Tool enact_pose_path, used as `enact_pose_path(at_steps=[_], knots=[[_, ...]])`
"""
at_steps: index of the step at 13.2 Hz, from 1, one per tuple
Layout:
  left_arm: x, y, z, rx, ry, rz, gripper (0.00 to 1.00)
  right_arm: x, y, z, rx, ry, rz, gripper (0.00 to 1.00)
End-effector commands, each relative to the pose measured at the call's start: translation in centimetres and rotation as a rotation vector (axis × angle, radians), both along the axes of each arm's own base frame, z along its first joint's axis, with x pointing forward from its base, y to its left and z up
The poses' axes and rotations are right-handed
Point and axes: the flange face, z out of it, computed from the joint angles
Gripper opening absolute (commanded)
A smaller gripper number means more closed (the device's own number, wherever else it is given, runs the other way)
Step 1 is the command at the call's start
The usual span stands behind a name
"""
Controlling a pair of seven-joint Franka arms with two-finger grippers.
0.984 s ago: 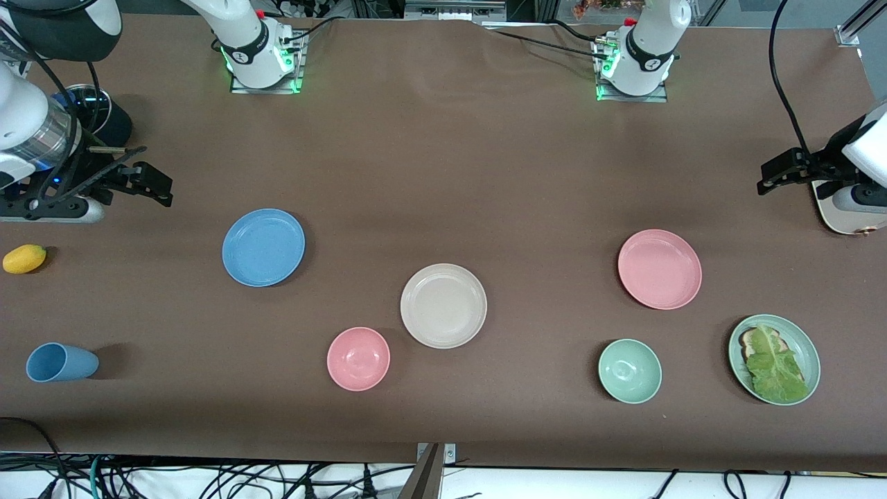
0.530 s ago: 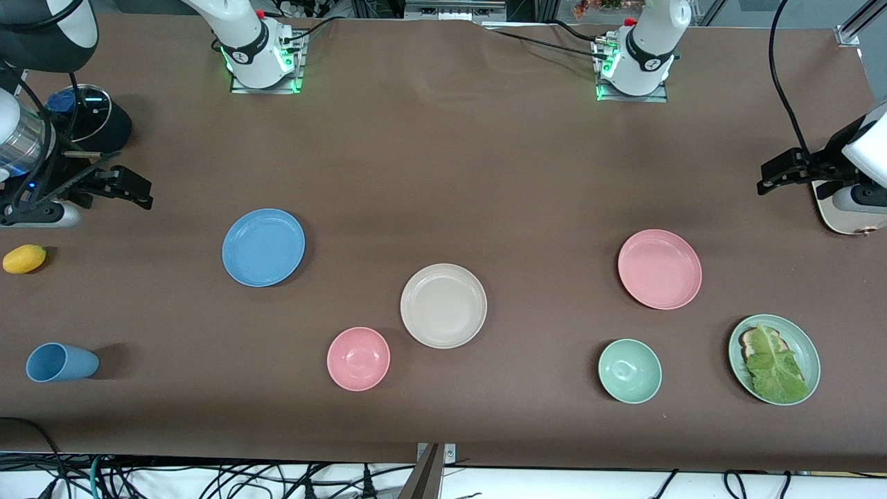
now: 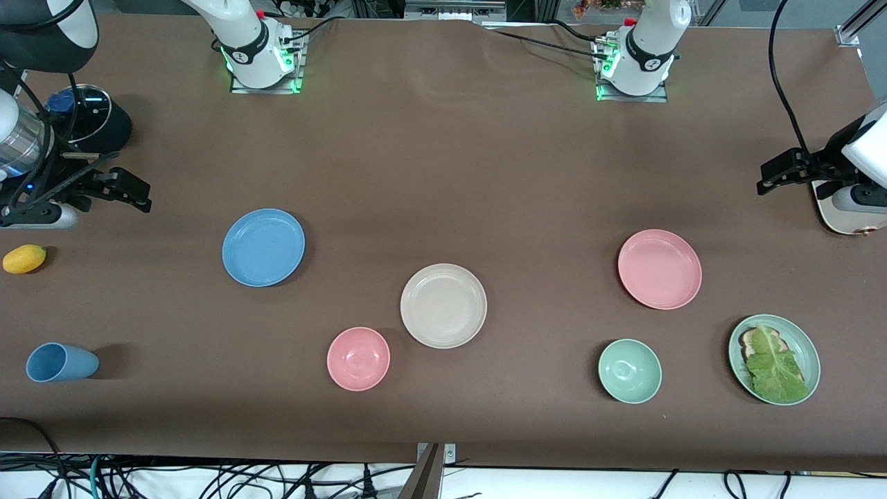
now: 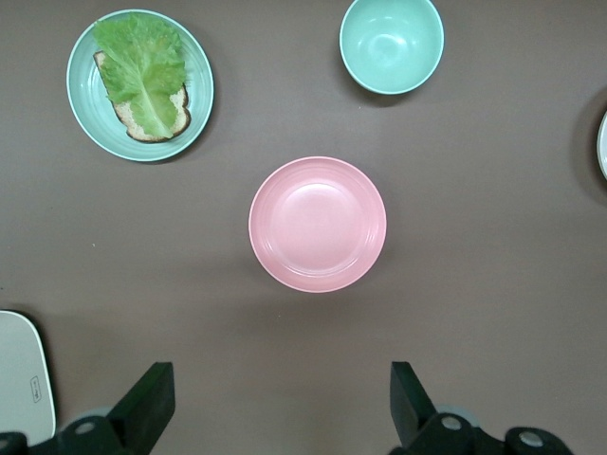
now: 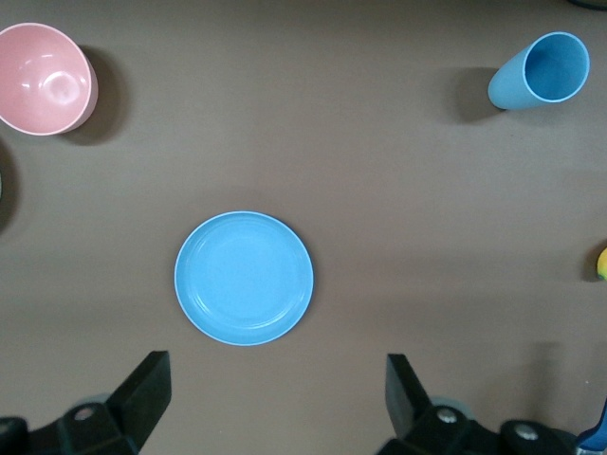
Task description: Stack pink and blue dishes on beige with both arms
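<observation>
Showing toaster (image 4: 19,374) edge — left wrist and front

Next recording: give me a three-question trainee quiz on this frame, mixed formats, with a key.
1. True or false: the pink plate already lies on the beige plate.
2. Which dish shows in the right wrist view, in line with the right gripper? A) green bowl B) blue plate C) lettuce plate
3. Fill in: the left gripper and the right gripper both stand ___.

Key: 1 false; 2 B; 3 open.
</observation>
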Motion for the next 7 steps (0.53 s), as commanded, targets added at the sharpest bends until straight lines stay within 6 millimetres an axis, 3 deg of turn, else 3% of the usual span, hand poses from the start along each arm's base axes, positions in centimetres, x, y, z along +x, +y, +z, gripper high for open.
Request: enact_pose_path(at_steps=[1,7], knots=[[0.27,-0.19,0.38,-0.023,-0.011,-0.011,1.00,-0.01,-0.12,0.49,0.006,-0.010,0.012,1.00],[0.27,-0.19,0.38,-0.023,-0.011,-0.011,1.00,-0.01,-0.15,0.49,0.003,-0.010,0.013,1.00]])
